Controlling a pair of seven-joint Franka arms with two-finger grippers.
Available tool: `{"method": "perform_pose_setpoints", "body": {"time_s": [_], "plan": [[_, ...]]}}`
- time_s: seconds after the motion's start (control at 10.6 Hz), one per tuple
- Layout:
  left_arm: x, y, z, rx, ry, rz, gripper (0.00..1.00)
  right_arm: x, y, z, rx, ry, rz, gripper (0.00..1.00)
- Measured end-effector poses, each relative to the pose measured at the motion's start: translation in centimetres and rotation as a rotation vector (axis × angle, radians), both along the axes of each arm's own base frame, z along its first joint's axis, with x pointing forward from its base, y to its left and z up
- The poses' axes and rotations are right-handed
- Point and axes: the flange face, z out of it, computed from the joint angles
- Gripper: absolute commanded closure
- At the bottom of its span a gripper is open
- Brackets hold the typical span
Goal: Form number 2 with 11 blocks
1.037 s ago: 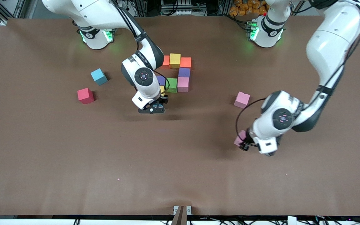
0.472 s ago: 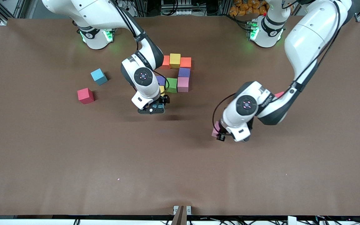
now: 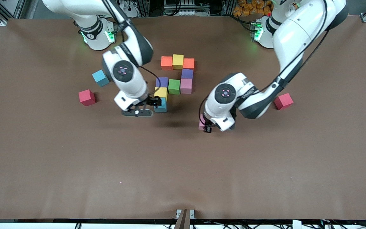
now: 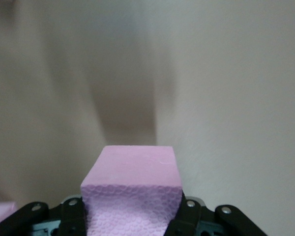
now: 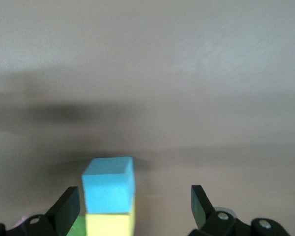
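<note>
Front view: right gripper (image 3: pixel 145 108), jaws wide and empty, beside a light blue cube (image 3: pixel 160 105) touching the yellow cube (image 3: pixel 161 92) of the partial number 2 (image 3: pixel 176 78). Loose red cubes (image 3: pixel 87 97) lie apart. Left wrist view: left gripper (image 4: pixel 132 219) clamps a pink cube (image 4: pixel 132 194) over bare table (image 4: pixel 236 98).

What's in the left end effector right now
The left end effector is shut on a pink block, carried above the bare table. Only the block's top and one side show; the fingers cover its gripped faces.
</note>
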Motion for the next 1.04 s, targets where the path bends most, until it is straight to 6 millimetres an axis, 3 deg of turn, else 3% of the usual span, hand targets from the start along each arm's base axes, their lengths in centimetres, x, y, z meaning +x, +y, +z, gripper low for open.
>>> {"method": "perform_pose_setpoints", "body": {"time_s": [0.38,0.57,0.85,1.04], "plan": [[-5.2,-6.5,-1.1,0.018,0.031,0.090,0.93,3.8,-13.9,5.7,0.012,0.029,0.134,0.00],[-6.2,-9.0,-2.6,0.037,-0.006,0.110,0.93,4.2,-18.3,6.9,0.006,0.038,0.223,0.00],[-7.1,-11.5,-4.1,0.017,-0.035,0.105,0.93,3.8,-22.9,5.8,-0.027,0.045,0.276,0.00],[-7.3,-12.2,-4.4,-0.013,-0.056,0.100,0.92,1.6,-26.0,3.7,-0.020,-0.005,0.294,0.00]]}}
